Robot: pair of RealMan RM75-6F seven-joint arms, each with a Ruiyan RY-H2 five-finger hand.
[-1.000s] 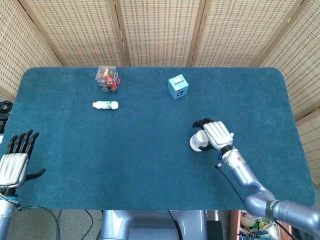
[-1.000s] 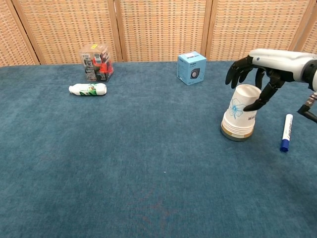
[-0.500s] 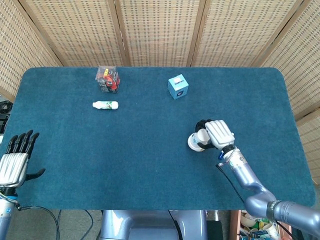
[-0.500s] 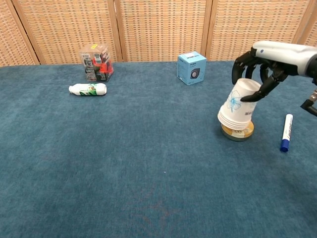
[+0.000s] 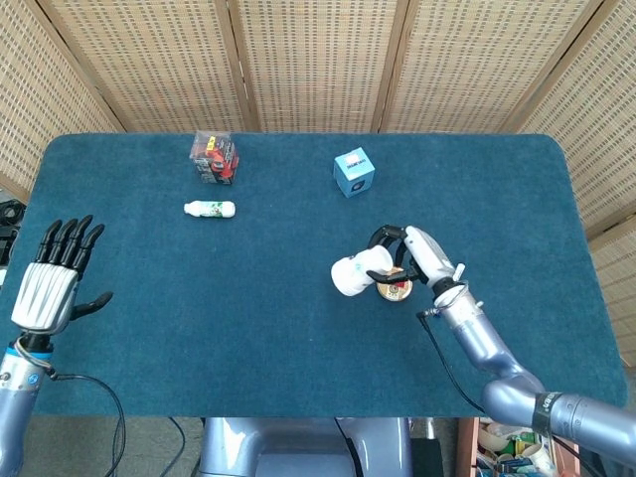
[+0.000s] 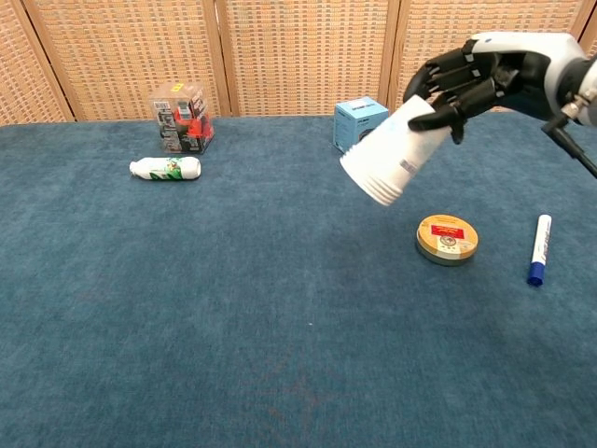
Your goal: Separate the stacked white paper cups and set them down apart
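Note:
My right hand holds the stack of white paper cups in the air, tilted so the rims point down and to the left. The stack hangs above the blue table, to the left of a round tin. At the front left edge my left hand is raised with its fingers spread and nothing in it; the chest view does not show it.
A round gold tin with a red label lies below the cups. A blue marker lies at the right. At the back are a light blue box, a clear box of red items and a small white bottle.
My right hand has lifted the cup stack off the round tin and swung it up and to the left, tipping it sideways. My left hand has risen and moved slightly inward.

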